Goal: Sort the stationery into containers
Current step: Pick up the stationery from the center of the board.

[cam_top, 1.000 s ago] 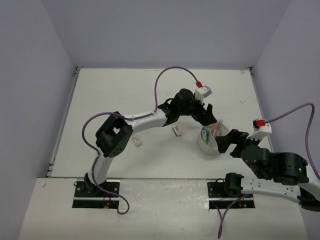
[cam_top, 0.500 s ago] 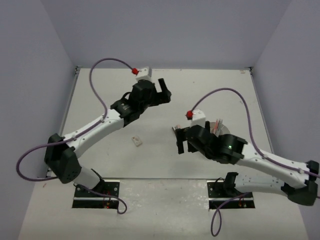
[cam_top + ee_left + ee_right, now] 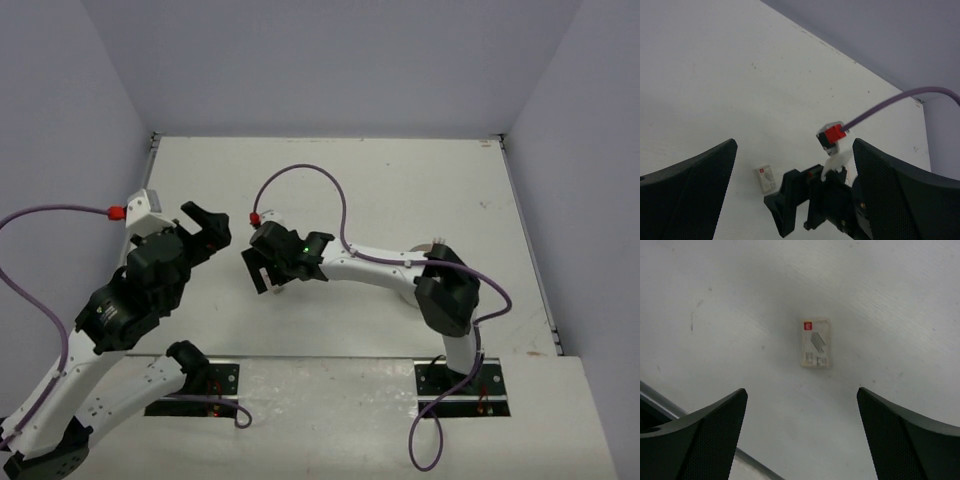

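Observation:
A small white eraser block with a red mark (image 3: 815, 342) lies flat on the table. My right gripper (image 3: 801, 392) hovers over it, open and empty, with the block ahead of the fingertips. In the top view the right gripper (image 3: 258, 272) is stretched left of centre and covers the block. My left gripper (image 3: 212, 235) is open and empty, raised at the left. The left wrist view shows the block (image 3: 766, 178) beside the right gripper (image 3: 805, 200). The white organizer (image 3: 436, 247) is mostly hidden behind the right arm's elbow.
The right arm's white link (image 3: 370, 268) lies across the table's middle. A purple cable (image 3: 310, 180) loops above it. The table's near edge rail (image 3: 670, 402) runs just behind the right fingers. Grey walls close in the back and sides.
My left arm has swung from right of centre to the left and lifted. My right gripper has swung left from beside the organizer to above the eraser block.

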Tool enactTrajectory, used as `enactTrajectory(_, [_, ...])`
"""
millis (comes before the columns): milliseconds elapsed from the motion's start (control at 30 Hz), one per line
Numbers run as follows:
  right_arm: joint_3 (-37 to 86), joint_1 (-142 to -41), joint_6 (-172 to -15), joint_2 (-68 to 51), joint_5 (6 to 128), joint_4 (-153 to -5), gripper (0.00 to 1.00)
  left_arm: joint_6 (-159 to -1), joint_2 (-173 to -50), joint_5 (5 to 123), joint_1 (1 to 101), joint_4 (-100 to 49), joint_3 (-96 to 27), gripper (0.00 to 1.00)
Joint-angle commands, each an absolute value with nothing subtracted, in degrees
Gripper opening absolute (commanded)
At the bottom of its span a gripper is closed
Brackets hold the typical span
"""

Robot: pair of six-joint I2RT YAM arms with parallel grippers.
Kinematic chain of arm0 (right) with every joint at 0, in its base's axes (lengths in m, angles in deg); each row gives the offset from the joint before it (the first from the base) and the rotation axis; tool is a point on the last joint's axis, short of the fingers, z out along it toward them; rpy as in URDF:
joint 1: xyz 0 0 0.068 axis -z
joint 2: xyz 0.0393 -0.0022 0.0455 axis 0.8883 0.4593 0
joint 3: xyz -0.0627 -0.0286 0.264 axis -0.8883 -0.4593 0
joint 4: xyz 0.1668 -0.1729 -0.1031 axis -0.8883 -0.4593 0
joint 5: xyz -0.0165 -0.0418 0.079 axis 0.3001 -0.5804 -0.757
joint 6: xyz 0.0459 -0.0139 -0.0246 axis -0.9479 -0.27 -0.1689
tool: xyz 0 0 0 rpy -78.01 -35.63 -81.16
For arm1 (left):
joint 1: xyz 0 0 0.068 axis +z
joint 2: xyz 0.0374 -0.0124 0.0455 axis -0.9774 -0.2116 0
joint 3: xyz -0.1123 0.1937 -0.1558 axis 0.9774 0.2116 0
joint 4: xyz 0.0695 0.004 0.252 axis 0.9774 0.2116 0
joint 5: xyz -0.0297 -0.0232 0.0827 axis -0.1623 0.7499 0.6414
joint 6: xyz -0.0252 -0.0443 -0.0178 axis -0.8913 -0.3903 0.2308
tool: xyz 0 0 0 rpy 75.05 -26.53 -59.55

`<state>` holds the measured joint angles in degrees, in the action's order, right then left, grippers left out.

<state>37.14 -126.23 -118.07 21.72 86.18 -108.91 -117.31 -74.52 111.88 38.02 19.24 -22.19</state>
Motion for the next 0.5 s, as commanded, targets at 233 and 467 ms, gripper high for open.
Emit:
enactTrajectory(233, [48.7, -124.8, -117.4, 36.8, 87.6, -113.3, 0.69, -107.5, -66.3, 112.4, 38.3, 24.7, -19.0, 1.00])
enactTrajectory(467, [48.2, -124.7, -116.4, 38.8, 87.4, -113.3, 0.49, -106.5, -67.2, 111.3, 38.3, 22.9, -14.8, 1.00])
